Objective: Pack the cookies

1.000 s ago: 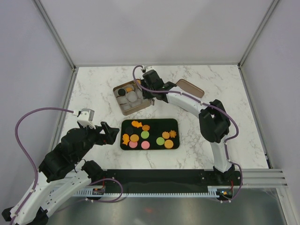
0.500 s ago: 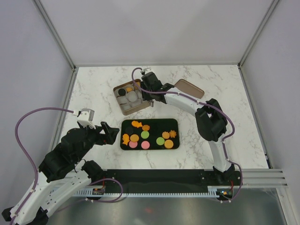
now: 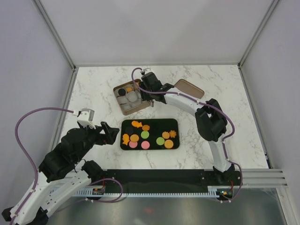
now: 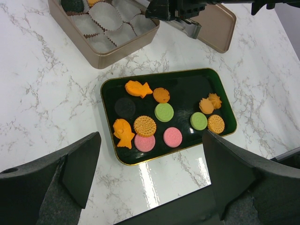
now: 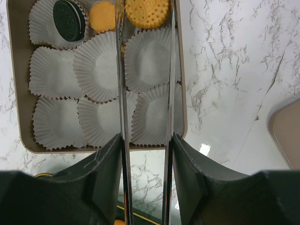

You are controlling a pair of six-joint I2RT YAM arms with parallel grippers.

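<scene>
Several cookies lie on a black tray: orange fish shapes, round orange, green, pink and black discs. The tray also shows in the top view. My right gripper is half open on metal tongs, and the tong tips hang over a round orange cookie at the far end of the tin box. A black cookie and a smooth orange one sit in paper cups there. My left gripper is open and empty, above the table just left of the tray.
The tin box holds several empty pale paper cups. Its brown lid lies on the marble to the right of the box. White walls and a metal frame close off the table's sides.
My right gripper has opened slightly with the tongs, still over the tin box. The left arm has not moved.
</scene>
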